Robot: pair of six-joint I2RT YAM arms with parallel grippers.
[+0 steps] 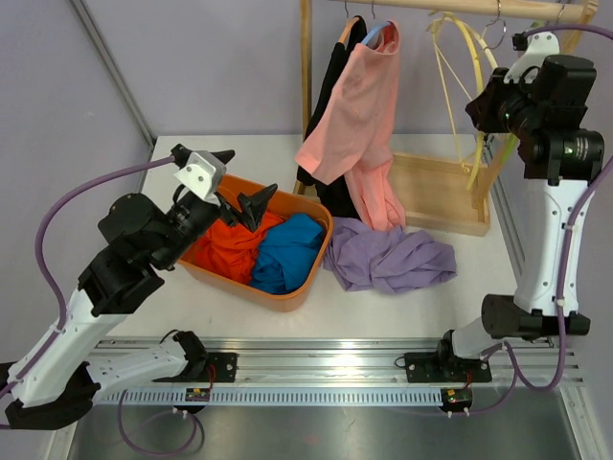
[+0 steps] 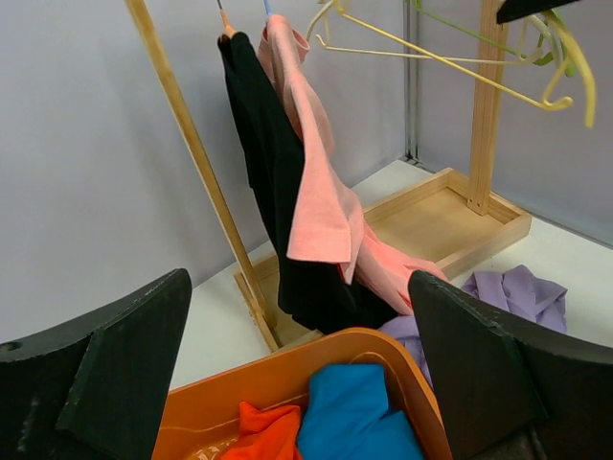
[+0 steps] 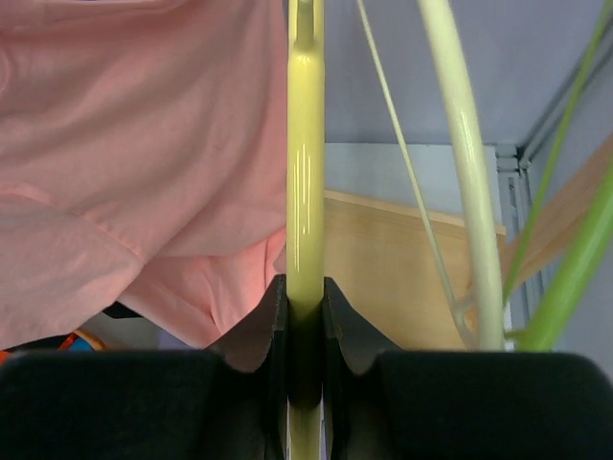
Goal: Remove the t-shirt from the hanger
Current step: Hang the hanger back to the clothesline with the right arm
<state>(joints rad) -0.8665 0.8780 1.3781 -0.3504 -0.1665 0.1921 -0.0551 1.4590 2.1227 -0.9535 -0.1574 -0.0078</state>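
Only the right wrist view showed the grip: the right end effector (image 3: 305,299) was clamped on the bar of a bare yellow hanger (image 3: 305,144). The top and left wrist views placed the left end effector (image 1: 239,182), spread wide and holding nothing, by the orange basket (image 1: 287,299) (orange and blue clothes inside), with a purple garment (image 1: 393,259) crumpled on the desk (image 1: 249,153) beside it. The pink t-shirt (image 1: 359,105) hung from the rack's rail (image 1: 460,8) next to a black garment (image 1: 333,72), draped lopsidedly on its hanger, its folds trailing down toward the rack's base.
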